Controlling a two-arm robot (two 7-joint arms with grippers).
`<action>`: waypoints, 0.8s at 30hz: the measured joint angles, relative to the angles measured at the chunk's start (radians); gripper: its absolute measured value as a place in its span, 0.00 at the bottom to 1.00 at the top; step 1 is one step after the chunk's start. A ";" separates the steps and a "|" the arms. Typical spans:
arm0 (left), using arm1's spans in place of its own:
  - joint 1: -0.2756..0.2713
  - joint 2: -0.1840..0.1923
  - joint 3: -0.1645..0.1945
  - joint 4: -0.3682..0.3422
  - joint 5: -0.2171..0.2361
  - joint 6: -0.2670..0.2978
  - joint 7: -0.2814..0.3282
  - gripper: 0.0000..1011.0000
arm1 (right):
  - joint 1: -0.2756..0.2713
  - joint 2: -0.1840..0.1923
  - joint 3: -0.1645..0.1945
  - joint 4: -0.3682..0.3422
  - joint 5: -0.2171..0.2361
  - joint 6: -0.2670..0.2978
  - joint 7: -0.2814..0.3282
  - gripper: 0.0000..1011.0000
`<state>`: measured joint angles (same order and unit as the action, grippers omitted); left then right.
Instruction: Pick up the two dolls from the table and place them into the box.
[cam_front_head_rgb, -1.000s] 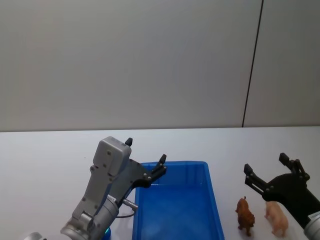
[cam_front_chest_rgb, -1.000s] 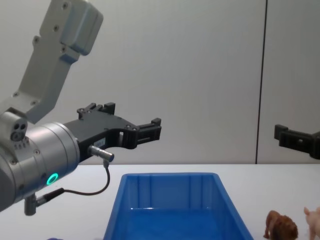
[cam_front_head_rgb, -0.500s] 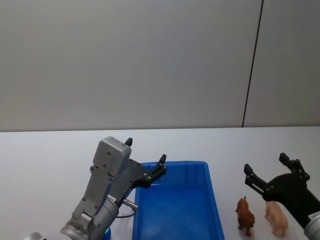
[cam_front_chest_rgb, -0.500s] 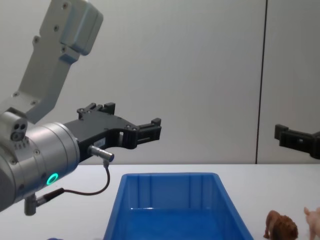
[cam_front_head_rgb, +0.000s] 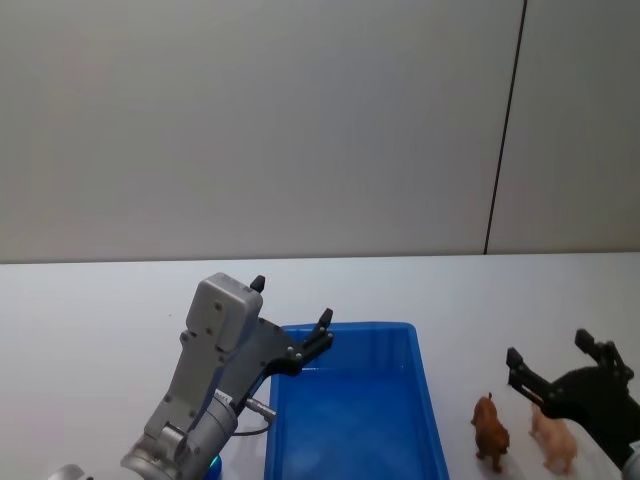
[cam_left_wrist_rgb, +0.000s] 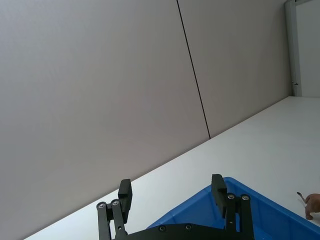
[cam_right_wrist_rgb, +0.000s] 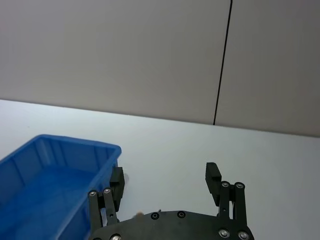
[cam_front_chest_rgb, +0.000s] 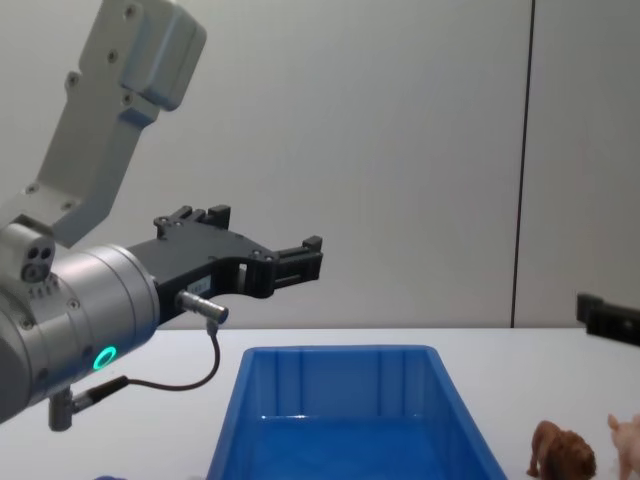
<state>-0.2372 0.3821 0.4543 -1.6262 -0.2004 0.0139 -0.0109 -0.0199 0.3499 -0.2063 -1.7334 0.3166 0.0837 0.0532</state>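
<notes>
Head: left end effector (cam_front_head_rgb: 291, 301) hung with fingers apart at the blue box's (cam_front_head_rgb: 350, 327) far-left corner. Right end effector (cam_front_head_rgb: 549, 347), fingers also apart, hovered over the pink doll (cam_front_head_rgb: 553, 437). The brown doll (cam_front_head_rgb: 490, 432) stood just left of it.
Chest: both dolls stood on the white surface (cam_front_chest_rgb: 150, 400), right of the box.

- Even, soft light fills all four views; the wall (cam_front_head_rgb: 300, 120) is a flat tone without hot spots.
- The worktop (cam_front_head_rgb: 100, 320) is bright white and carries only faint, soft-edged shadows.
- The box (cam_front_head_rgb: 345, 435) shows a pale sheen on its floor, as from light overhead.
- The black fingers (cam_left_wrist_rgb: 124, 192) of the left gripper (cam_left_wrist_rgb: 171, 187) read dark, with no glare.
- A green ring lamp (cam_front_chest_rgb: 103, 358) glows on the left arm (cam_front_chest_rgb: 90, 310).
</notes>
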 joint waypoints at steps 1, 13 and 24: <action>0.000 0.000 0.000 0.000 0.000 0.000 0.000 0.99 | -0.001 0.001 0.001 0.002 0.002 0.005 -0.002 0.99; 0.000 0.000 0.000 0.000 0.000 0.000 0.000 0.99 | -0.042 0.012 0.008 0.015 0.010 0.066 -0.051 0.99; 0.000 0.000 0.000 0.000 0.000 0.000 0.000 0.99 | -0.079 0.020 0.012 0.026 0.005 0.085 -0.089 0.99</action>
<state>-0.2372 0.3821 0.4542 -1.6262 -0.2004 0.0138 -0.0109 -0.0994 0.3696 -0.1942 -1.7077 0.3214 0.1682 -0.0355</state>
